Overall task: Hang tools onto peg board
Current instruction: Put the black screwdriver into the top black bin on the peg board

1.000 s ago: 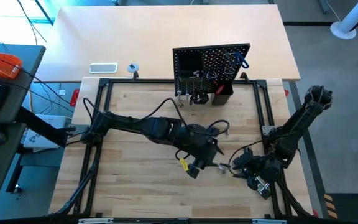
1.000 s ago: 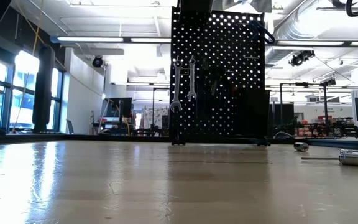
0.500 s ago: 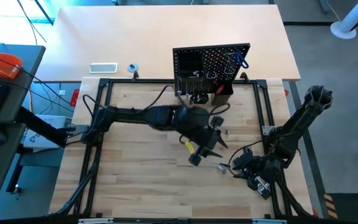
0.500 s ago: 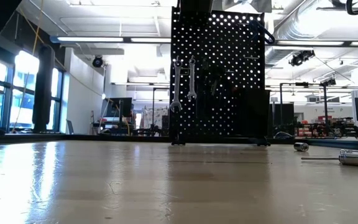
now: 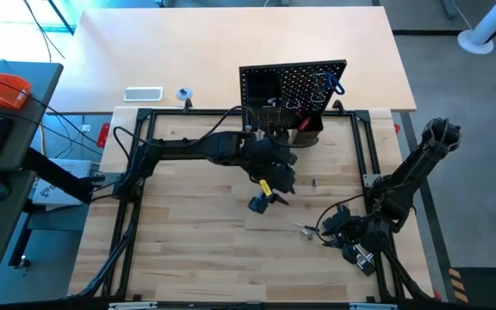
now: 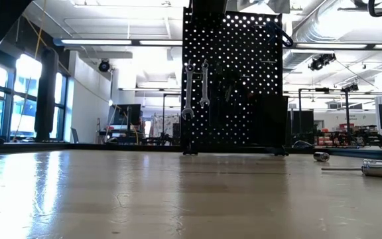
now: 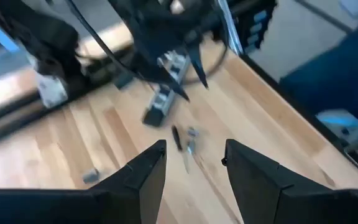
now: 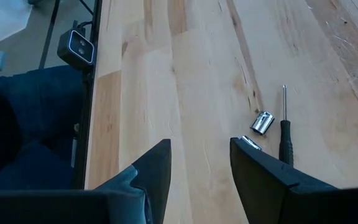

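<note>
I start at the left of the high view. My left arm reaches across the wooden table [image 5: 188, 232] toward the middle, and the left gripper [image 5: 261, 200] hangs over the boards just in front of the peg board [image 5: 293, 86]. In the left wrist view its two dark fingers [image 7: 145, 174] stand apart with bare wood between them, so it is released and grasps nothing.

Ahead of those fingers, on the table, lie a small black screwdriver [image 7: 176, 137] and a small silver socket [image 7: 192, 132] side by side, with the right arm's dark gripper body behind them. A small grey piece [image 7: 91, 176] lies apart from them on the boards.

Behind the left gripper stands the peg board, upright at the table's back edge. In the low view two silver wrenches [image 6: 195, 89] hang side by side on its front. From above I see a blue-handled tool [image 5: 334, 82] hooked near its upper right corner and a small black bin [image 5: 308, 131] at its foot holding a red-handled tool [image 5: 303, 124].

Further right, the right gripper [image 5: 334, 231] waits low over the table's near right part. Its fingers [image 8: 151, 168] are parted too, with nothing between them. Just beside it lie the socket [image 8: 263, 122] and the screwdriver [image 8: 284, 127], close together.
</note>
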`<state>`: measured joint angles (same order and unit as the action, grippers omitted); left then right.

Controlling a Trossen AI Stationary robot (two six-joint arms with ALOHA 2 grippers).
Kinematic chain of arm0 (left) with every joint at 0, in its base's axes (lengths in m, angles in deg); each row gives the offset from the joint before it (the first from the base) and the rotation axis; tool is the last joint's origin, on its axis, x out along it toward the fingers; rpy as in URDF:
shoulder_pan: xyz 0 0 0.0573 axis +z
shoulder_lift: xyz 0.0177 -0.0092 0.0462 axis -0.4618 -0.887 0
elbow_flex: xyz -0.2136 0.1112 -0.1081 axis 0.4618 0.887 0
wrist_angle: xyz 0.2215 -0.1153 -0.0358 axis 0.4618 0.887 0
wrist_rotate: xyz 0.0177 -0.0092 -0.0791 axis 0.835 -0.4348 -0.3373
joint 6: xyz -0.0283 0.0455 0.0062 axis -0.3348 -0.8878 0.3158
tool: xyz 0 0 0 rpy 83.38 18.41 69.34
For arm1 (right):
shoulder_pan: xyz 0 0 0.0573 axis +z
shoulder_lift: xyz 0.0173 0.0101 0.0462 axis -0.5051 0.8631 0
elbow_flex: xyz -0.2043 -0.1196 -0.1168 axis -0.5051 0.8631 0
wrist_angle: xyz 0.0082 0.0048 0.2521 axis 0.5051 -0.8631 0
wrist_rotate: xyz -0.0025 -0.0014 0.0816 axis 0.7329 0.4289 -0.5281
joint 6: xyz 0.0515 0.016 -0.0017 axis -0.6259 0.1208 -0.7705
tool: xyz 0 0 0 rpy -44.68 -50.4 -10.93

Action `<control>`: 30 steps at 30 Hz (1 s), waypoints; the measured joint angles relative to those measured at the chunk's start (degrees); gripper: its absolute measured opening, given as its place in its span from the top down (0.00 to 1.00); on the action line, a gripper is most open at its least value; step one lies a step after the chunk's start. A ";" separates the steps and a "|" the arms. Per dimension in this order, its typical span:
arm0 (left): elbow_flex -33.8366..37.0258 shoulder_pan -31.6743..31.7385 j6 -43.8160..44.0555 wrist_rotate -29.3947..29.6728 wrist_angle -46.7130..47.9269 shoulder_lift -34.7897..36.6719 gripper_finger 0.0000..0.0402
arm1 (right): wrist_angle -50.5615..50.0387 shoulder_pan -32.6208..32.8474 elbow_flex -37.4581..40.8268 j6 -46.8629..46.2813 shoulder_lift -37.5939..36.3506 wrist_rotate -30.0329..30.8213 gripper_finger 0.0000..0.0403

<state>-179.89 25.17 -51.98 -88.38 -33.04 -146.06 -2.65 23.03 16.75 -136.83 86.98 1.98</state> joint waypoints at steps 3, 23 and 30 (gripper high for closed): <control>0.00 0.19 0.01 -0.89 -4.68 0.04 0.61 | -0.01 0.00 0.00 0.00 0.00 0.01 0.61; 0.00 2.94 -0.41 15.71 9.20 24.68 0.61 | -0.06 -0.01 0.00 -1.02 0.02 -0.01 0.61; -0.07 0.14 4.08 21.91 19.04 35.56 0.61 | -0.32 -0.61 0.00 -0.76 0.02 0.25 0.61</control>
<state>-179.95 25.30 -47.90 -66.47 -14.01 -110.50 -2.96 22.41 16.75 -137.59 87.01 2.23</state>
